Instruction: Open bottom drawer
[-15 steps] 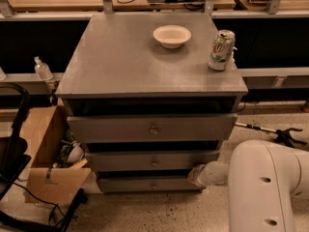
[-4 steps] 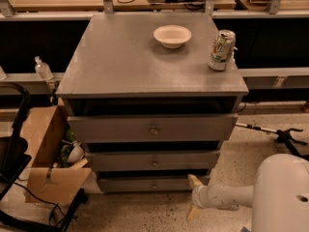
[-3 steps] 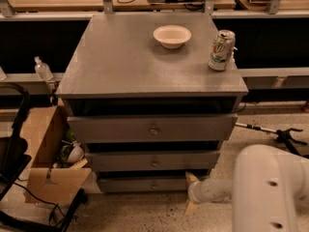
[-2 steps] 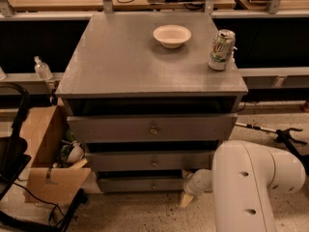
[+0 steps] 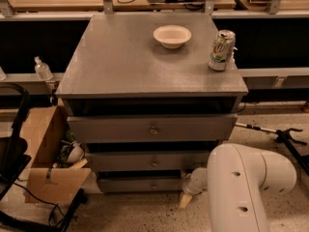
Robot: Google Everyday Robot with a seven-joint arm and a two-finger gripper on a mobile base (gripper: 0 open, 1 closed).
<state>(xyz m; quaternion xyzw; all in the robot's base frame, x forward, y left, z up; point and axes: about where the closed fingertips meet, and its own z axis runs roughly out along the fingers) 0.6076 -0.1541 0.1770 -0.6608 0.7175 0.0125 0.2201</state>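
Note:
The bottom drawer is the lowest of three grey fronts on the cabinet, with a small round knob at its centre. It sits nearly flush under the middle drawer. My gripper is low, near the floor, just at the right end of the bottom drawer front and to the right of the knob. The bulky white arm fills the lower right and hides the cabinet's bottom right corner.
On the cabinet top stand a white bowl and a green can. An open cardboard box and a black frame stand left of the cabinet. A plastic bottle sits on a ledge behind. A black-handled tool lies on the floor at right.
The arm has swung left and closer to the cabinet, carrying the gripper slightly down to the right end of the bottom drawer front. The drawers have not moved.

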